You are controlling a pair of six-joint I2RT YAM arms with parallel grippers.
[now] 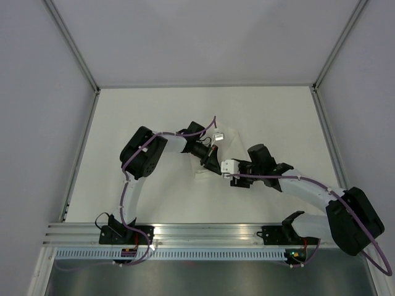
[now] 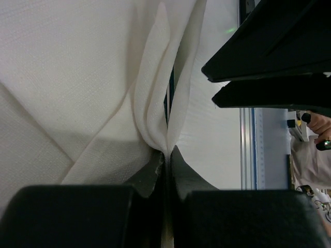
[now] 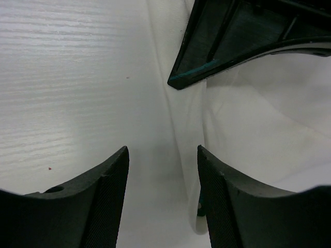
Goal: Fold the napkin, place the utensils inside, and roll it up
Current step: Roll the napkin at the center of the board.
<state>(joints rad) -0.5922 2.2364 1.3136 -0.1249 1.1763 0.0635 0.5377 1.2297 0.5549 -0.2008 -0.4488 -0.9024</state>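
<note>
The white napkin (image 1: 223,143) lies folded mid-table, mostly under both grippers. My left gripper (image 1: 210,162) is shut on a bunched fold of the napkin (image 2: 93,77), pinched at the fingertips (image 2: 155,170). A thin dark teal strip of a utensil (image 2: 168,101) shows inside that fold. My right gripper (image 1: 226,170) is open just right of the left one, its fingers (image 3: 111,181) low over the table, straddling the napkin's edge (image 3: 248,119). A dark teal utensil end (image 3: 199,208) pokes out beside its right finger. The rest of the utensils is hidden.
The left gripper's dark fingers (image 3: 232,36) cross the top of the right wrist view; the right gripper's fingers (image 2: 269,51) fill the upper right of the left wrist view. Grey walls enclose the white table (image 1: 154,117). An aluminium rail (image 1: 203,231) runs along the near edge.
</note>
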